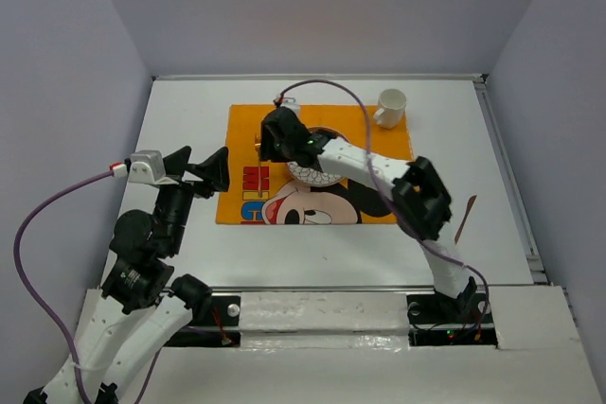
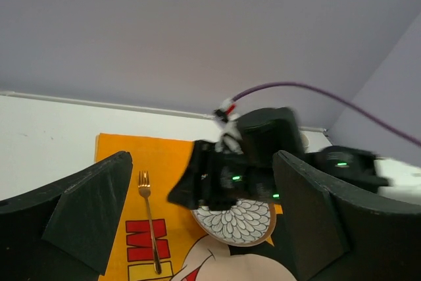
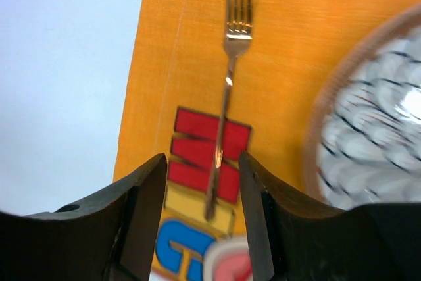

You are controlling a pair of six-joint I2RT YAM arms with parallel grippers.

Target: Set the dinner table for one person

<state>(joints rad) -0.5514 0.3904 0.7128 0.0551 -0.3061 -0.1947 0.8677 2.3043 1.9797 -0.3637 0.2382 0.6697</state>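
The white dinner table (image 1: 185, 115) carries an orange cartoon-mouse placemat (image 1: 251, 120). A patterned plate (image 3: 375, 149) with a brown rim lies at the placemat's middle. A gold fork (image 3: 227, 90) lies flat on the placemat left of the plate, tines pointing away. My right gripper (image 3: 202, 169) moves fast, part open, well above the table beside the fork's tine end, not touching it. It shows in the top view (image 1: 267, 144) over the placemat's left part. My left gripper (image 1: 223, 172) is open and empty at the placemat's left edge. It faces the fork (image 2: 148, 218) and plate (image 2: 240, 223).
A white mug (image 1: 390, 107) stands at the placemat's far right corner. A thin brown utensil (image 1: 464, 219) lies on the bare table right of the placemat. The right arm (image 1: 379, 172) stretches across the plate. Grey walls enclose the table on three sides.
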